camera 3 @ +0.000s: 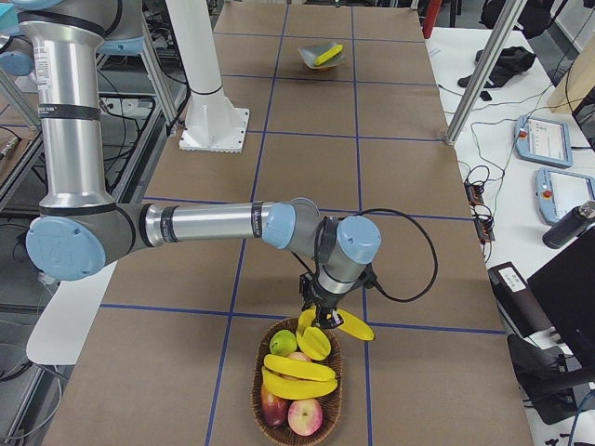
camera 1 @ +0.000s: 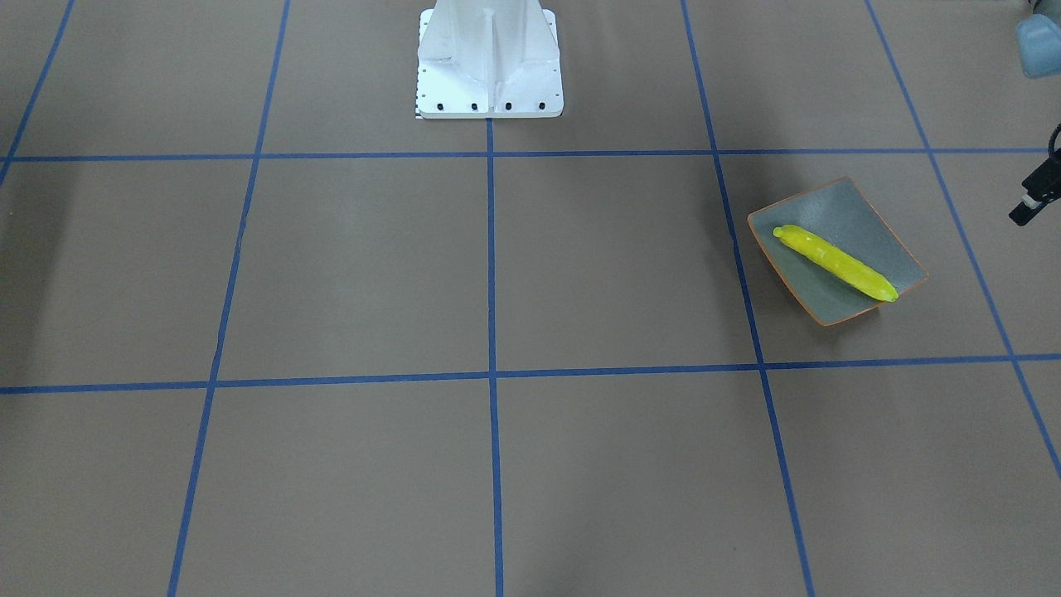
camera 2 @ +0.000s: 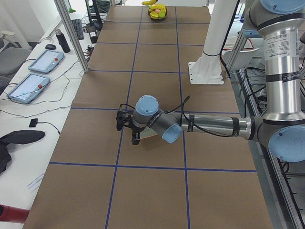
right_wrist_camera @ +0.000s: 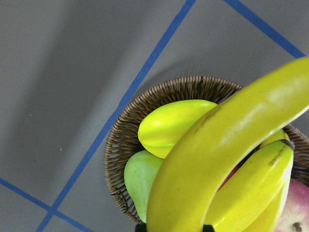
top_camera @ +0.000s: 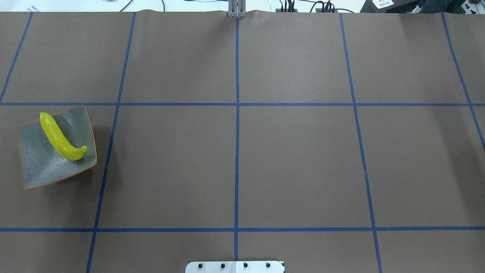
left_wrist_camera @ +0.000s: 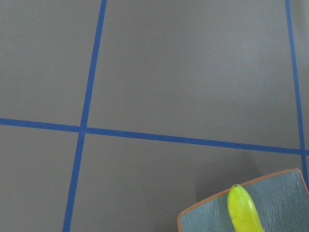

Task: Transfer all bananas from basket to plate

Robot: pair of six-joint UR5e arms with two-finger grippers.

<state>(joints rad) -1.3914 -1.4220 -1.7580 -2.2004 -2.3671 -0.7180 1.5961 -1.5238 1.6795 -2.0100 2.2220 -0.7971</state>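
Curved banana (camera 3: pixel 358 327) clamped in right gripper (camera 3: pixel 323 316); just above basket (right_wrist_camera: pixel 118 140)

A pale lemon-yellow straight banana (camera 1: pixel 835 263) is lying on the grey-green square plate (camera 1: pixel 862 215) with its thin orange rim. Blue tape lines (top_camera: pixel 237 151) are gridding the brown table cover (top_camera: pixel 295 163). A deeper yellow curved banana (right_wrist_camera: pixel 231 145) is glowing against the brown wicker basket (right_wrist_camera: pixel 126 126).

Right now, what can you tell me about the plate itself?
The plate is a shallow, roughly square dish, grey-green with a finely textured surface, upturned edges and a thin orange rim; it looks like glazed ceramic. It sits on the brown table on the robot's left side, inside one taped square. One pale yellow banana lies diagonally across it. No gripper touches it.
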